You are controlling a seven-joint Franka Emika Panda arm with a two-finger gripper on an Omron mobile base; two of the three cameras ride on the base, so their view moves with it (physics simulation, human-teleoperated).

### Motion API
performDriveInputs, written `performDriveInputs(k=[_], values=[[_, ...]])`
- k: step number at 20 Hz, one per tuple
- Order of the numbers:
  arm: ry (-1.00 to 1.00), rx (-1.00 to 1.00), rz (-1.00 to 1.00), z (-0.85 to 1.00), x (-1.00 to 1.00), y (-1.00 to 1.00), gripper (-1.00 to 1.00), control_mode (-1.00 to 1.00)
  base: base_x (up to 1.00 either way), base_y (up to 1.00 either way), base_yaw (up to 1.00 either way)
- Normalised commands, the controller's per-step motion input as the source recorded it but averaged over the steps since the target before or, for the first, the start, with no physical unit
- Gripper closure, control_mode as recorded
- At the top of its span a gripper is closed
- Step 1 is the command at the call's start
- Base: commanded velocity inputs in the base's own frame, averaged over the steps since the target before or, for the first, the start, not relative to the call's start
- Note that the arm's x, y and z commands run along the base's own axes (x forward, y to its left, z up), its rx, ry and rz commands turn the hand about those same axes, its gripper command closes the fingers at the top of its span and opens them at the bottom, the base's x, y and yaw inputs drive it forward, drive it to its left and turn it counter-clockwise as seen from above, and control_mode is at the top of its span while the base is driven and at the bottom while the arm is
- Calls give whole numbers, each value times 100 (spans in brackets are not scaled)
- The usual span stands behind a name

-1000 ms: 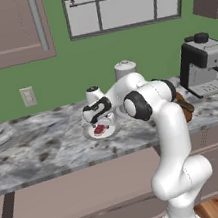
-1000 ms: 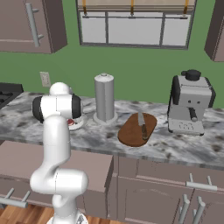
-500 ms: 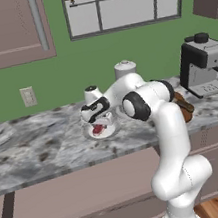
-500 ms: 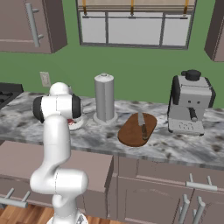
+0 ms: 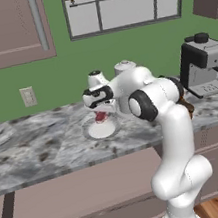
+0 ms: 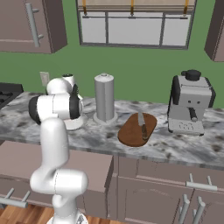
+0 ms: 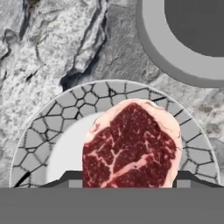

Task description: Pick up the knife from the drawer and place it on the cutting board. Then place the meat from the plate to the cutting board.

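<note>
The hand (image 5: 101,116) holds the meat (image 5: 101,116) just above the plate (image 5: 101,131) on the table (image 5: 31,145). The meat (image 7: 131,146) sits between its two fingers. To the right, the knife (image 6: 142,124) lies on the board (image 6: 131,131).

Knife (image 6: 141,126) on cutting board (image 6: 131,134); meat (image 7: 131,146) above plate (image 7: 57,118)

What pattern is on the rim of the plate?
A grey mosaic of dark-outlined cells rings the plate, clearest in the hand view.
</note>
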Motion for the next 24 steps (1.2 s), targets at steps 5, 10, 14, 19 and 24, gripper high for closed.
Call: performDriveInputs(k=[5, 10, 14, 19, 24], values=[[10, -12, 0, 100, -8, -24, 100, -100, 0, 0, 0], [-1, -24, 0, 100, -49, -26, 100, -100, 0, 0, 0], [-1, -21, 0, 82, -37, -35, 100, -100, 0, 0, 0], [-1, 1, 0, 14, -7, -85, 100, -100, 0, 0, 0], [0, 9, 0, 0, -43, -100, 100, -100, 0, 0, 0]])
